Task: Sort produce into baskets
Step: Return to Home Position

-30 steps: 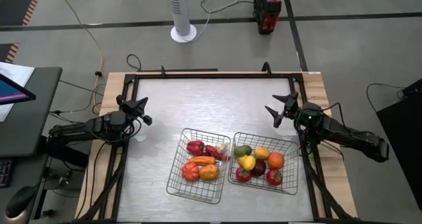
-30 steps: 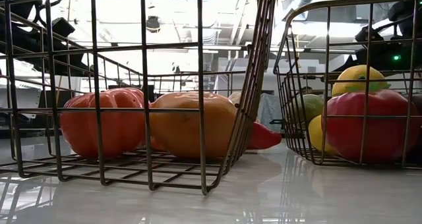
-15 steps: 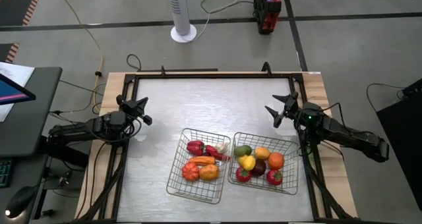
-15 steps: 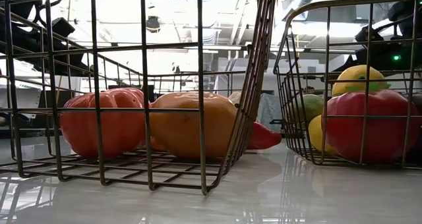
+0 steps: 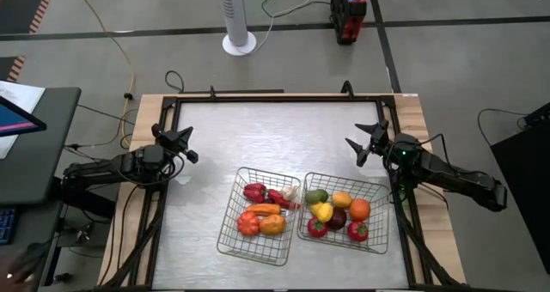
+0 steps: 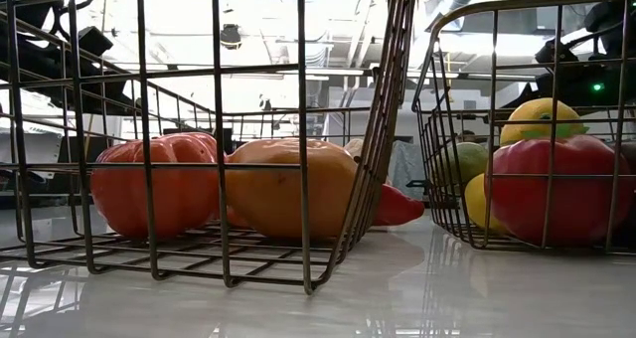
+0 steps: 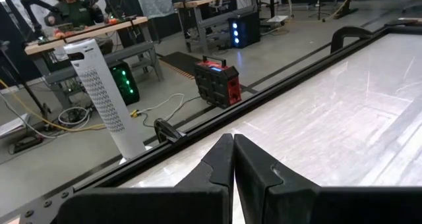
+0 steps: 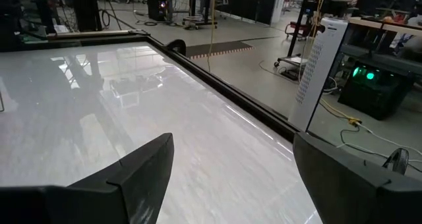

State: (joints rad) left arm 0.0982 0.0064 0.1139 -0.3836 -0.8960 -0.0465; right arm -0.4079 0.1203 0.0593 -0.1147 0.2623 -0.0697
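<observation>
Two silver wire baskets stand side by side near the table's front edge. The left basket (image 5: 255,215) holds red, orange and one whitish piece of produce (image 5: 262,211), with a long red pepper (image 5: 280,197) among them. The right basket (image 5: 342,212) holds green, yellow, orange, red and dark pieces (image 5: 337,209). My left gripper (image 5: 185,144) is shut at the table's left edge, far from the baskets, its fingers (image 7: 232,159) touching each other. My right gripper (image 5: 368,141) stands open at the right edge, with nothing between its fingers (image 8: 148,159).
A black frame (image 5: 275,99) runs round the table top (image 5: 275,137); its far half lies bare between the arms. Beyond the far edge stand a white tower fan (image 5: 238,17) and a red and black box (image 5: 348,13). A person (image 7: 69,6) sits at a bench far off.
</observation>
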